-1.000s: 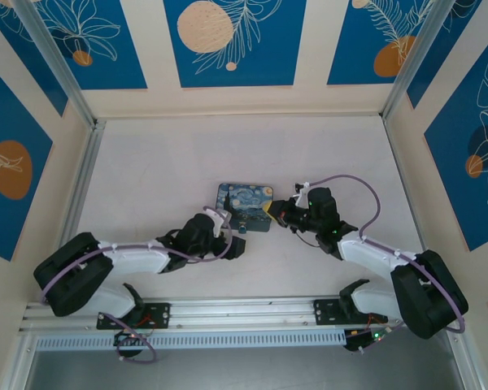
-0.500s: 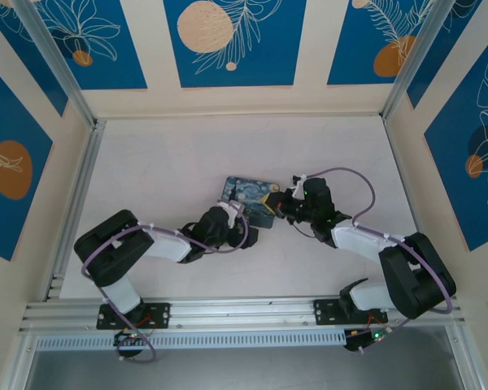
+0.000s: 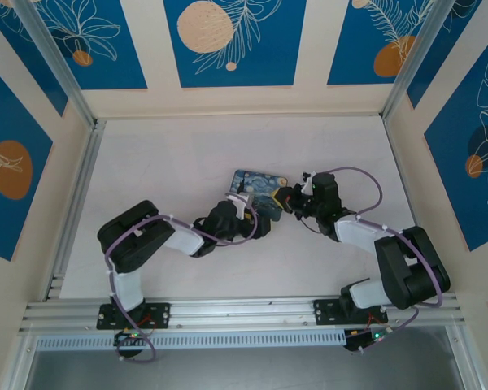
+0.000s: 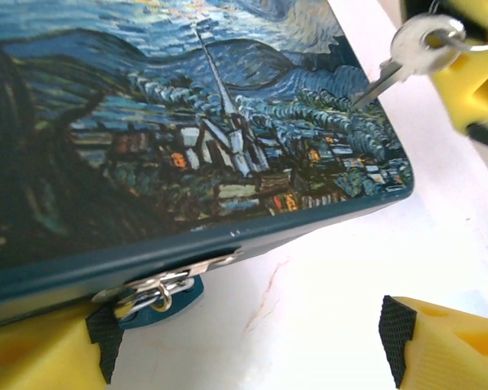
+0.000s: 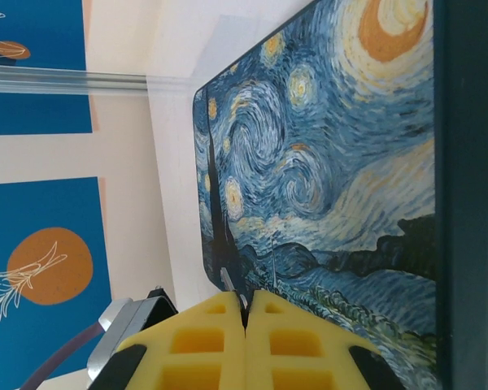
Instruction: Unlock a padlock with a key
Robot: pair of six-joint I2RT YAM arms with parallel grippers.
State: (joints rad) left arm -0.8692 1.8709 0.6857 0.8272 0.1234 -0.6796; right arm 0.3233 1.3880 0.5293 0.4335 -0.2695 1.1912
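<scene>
While the left gripper (image 4: 244,349) was positioned at the near edge of the box (image 4: 187,146), its yellow pads (image 4: 32,357) were held wide apart and nothing was clamped between them. The padlock (image 4: 164,294) was found hanging from the hasp (image 4: 215,262) on the near wall of the box, just beside one of the pads. Whether contact had been made could not be determined.

The padlock was judged to be light and rigid, and free to swing on its thin shackle. It would best be taken across the flat faces of its body, so that the keyhole is left clear and the shackle is not loaded. Its smooth faces were expected to slip under a weak pinch.

Farther off, above the right part of the printed lid, the key (image 4: 407,50) was held by its bow in the right gripper (image 5: 246,337), whose jaws were pressed fully together. The blade was pointed down toward the lid, well apart from the padlock. The key was judged to be thin, stiff and light, and liable to twist in the grip if pushed off-axis. Alignment with the keyhole would be required before insertion.
</scene>
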